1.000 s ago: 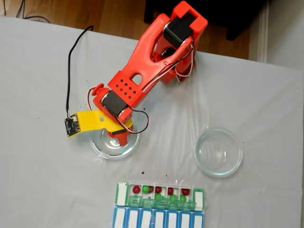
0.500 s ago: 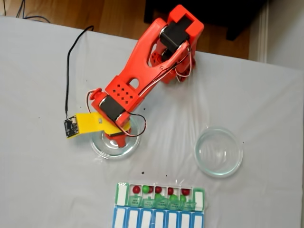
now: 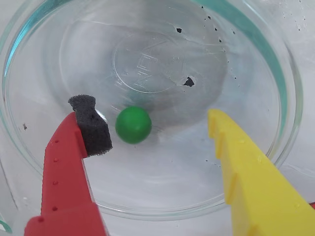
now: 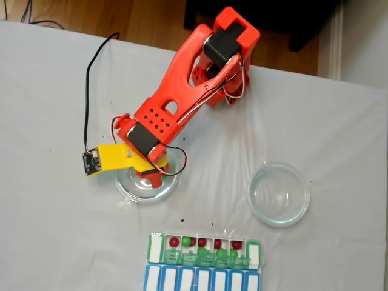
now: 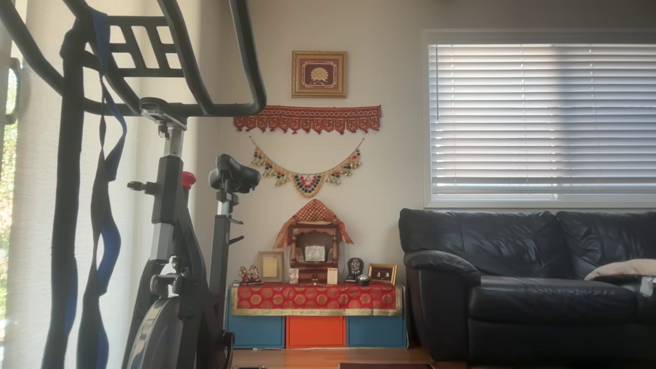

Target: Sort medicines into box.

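Orange-red arm (image 4: pixel 182 91) reaches across the white table (image 4: pixel 48 230), wrist bent down over a round clear glass dish (image 4: pixel 145 185). Its gripper (image 3: pixel 147 120) gapes wide — a small bright green ball (image 3: pixel 133 125) lies between the fingers, untouched, just beside the red finger's black foam pad (image 3: pixel 91 125).

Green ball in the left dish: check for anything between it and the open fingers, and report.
Nothing visible blocks it. In the wrist view the green ball lies on the bare floor of the glass dish, inside the open gripper, close to the foam-padded red finger, with the yellow finger farther off.
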